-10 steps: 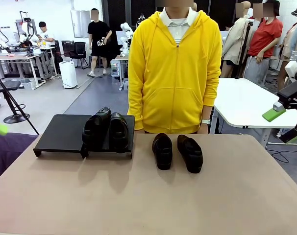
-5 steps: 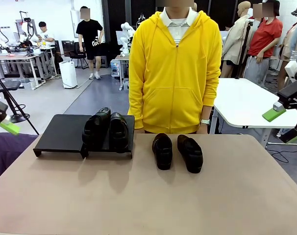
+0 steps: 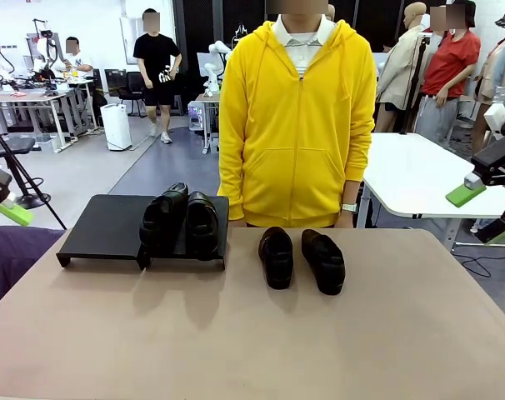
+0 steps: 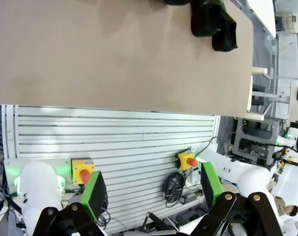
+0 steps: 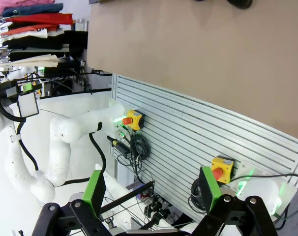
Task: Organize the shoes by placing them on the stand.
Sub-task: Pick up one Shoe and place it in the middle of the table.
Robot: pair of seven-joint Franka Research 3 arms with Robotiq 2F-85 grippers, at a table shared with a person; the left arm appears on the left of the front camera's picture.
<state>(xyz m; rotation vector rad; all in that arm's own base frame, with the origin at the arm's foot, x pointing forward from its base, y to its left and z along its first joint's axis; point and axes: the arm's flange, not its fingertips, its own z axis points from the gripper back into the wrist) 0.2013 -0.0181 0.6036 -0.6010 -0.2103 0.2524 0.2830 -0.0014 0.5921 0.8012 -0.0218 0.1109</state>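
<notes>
Stand: a low black rack (image 3: 111, 225) of two flat matt platforms side by side, slightly tilted, at the far left of the table (image 3: 252, 333).
Shoes: four black ones in glossy leather with rounded toes. Two (image 3: 179, 218) sit on the stand's right platform, pressed together.
Loose pair: one shoe (image 3: 276, 257) and its mate (image 3: 323, 261) lie on the table top just right of the stand, a little apart, in front of the person.
Table: a smooth tan top with rounded corners.
Left gripper (image 4: 151, 184): fingers spread wide with nothing between them, hanging off the table's left side. The front view's edge cuts it down to one green pad.
Right gripper (image 5: 150, 189): also spread wide and empty, off to the table's right and partly cut off in the front view.
Below the grippers: a ribbed grey panel (image 4: 114, 142) with yellow boxes carrying red buttons (image 4: 81, 169).
Person (image 3: 298, 125): wears a yellow zip hoodie and stands at the far edge, hands hidden behind the table edge.
Writing: a white print on a distant black T-shirt, too small to read.
Hard to see: the left wrist view catches shoes only at its top edge.
</notes>
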